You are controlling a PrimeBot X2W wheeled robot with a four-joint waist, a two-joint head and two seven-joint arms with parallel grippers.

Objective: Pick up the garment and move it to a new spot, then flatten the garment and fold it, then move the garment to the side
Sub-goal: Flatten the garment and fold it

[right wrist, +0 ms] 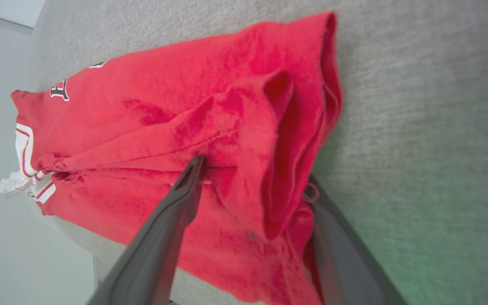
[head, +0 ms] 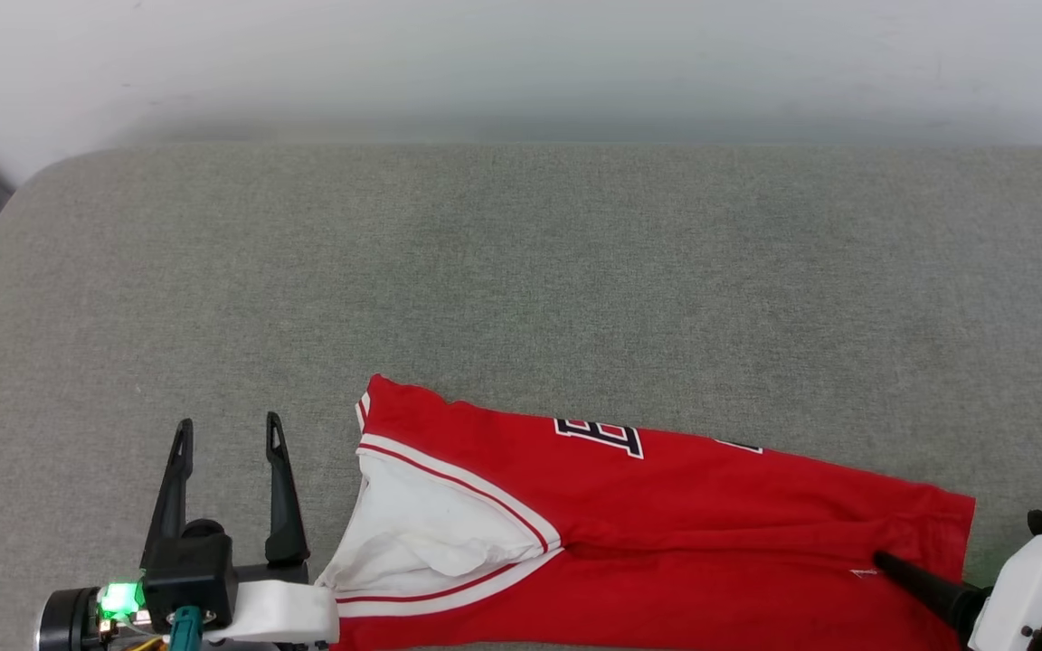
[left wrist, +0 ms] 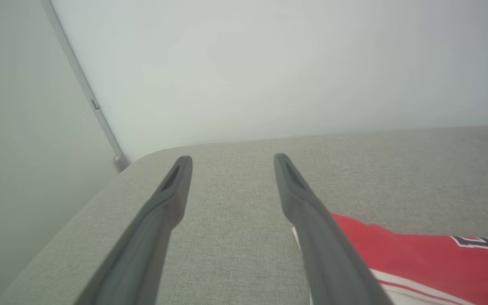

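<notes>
The red jersey (head: 666,506) lies lengthwise along the near edge of the grey upholstered surface (head: 521,271), white collar end toward the left, hem toward the right; beyond it the surface is bare up to its far edge at the pale wall (head: 521,63) and out to the rounded far-left corner; the left gripper (head: 229,422) hovers just beside the collar end, jaws released and empty; the right gripper (right wrist: 254,171) has its jaws spread, unclenched, astride the bunched hem folds.
</notes>
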